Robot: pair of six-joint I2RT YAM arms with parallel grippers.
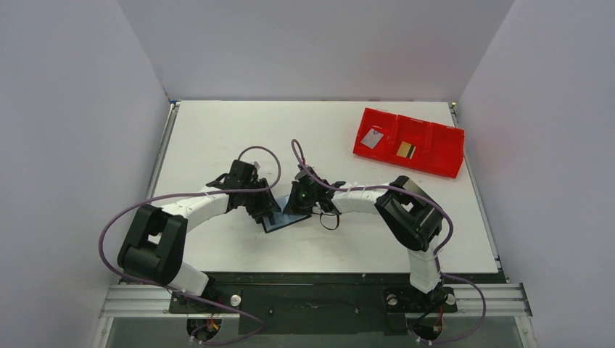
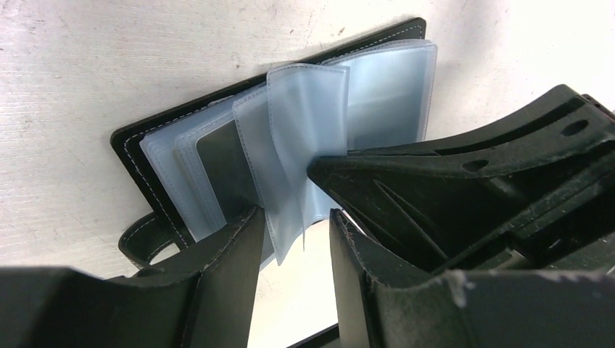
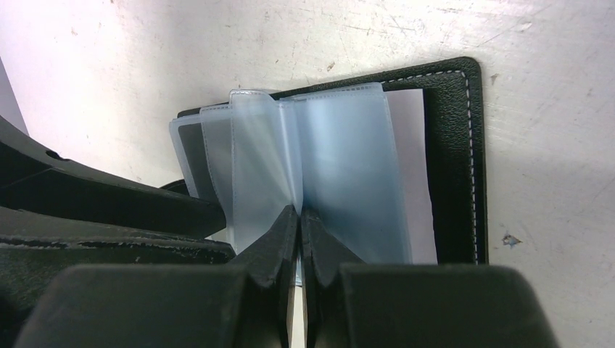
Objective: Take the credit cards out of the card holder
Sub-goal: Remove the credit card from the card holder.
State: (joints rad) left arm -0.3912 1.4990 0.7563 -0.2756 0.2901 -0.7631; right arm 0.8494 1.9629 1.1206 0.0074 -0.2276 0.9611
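Silver-grey card (image 1: 372,138) and gold card (image 1: 405,150) lay in red tray (image 1: 450,171); card holder (image 3: 453,159) lay open, apparently one dark card (image 2: 221,167) still inside; right gripper (image 3: 299,217) pressed together, left gripper (image 2: 294,225) spread astride a sleeve (image 2: 304,145).

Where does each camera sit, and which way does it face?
Top external: above and behind the bases, looking down on the table; shows both arms, left gripper and right gripper both at the card holder.
Left wrist: on the left arm, looking along its own open fingers at the holder's clear sleeves.
Right wrist: on the right arm, looking along its own shut fingers, pinching one clear sleeve.
Shared: both wrist views show the open holder and the other arm's gripper.
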